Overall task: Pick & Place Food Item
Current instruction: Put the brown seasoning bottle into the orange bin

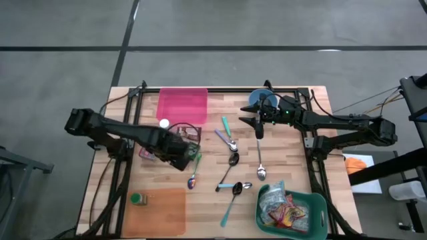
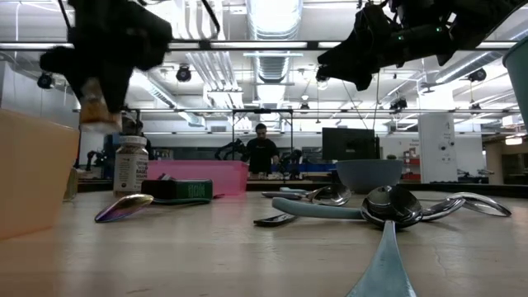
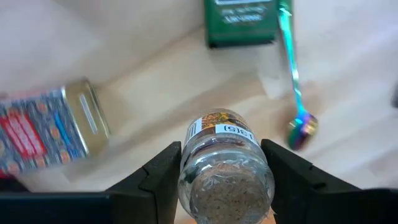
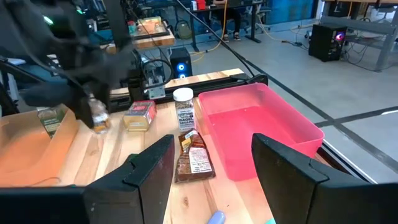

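My left gripper (image 1: 180, 151) hangs over the table's left middle, pointing down, shut on a small clear spice jar (image 3: 224, 168) with a barcode label. The low view shows the jar (image 2: 98, 111) hanging clear of the table. Under it lie a green box (image 3: 239, 22), an iridescent spoon (image 3: 302, 127) and a rectangular tin with a red and blue label (image 3: 50, 130). My right gripper (image 4: 211, 168) stays open and level at the far right middle (image 1: 259, 125), holding nothing. My left gripper pinches the spice jar's two opposite side walls (image 3: 186, 171) between its two fingers (image 3: 158, 177), close to the jar's grainy end that faces the wrist. The fingers come from above, pointing down. The jar hangs below them, lifted clear of the table.
A pink tray (image 1: 182, 107) sits at the far edge, an orange tray (image 1: 163, 208) with a green-lidded jar (image 1: 137, 199) at the near left, a green basket (image 1: 313, 200) of packets at the near right. Several spoons (image 1: 232, 160), a blue bowl (image 1: 260, 99) and a white-lidded jar (image 4: 184, 111) stand between.
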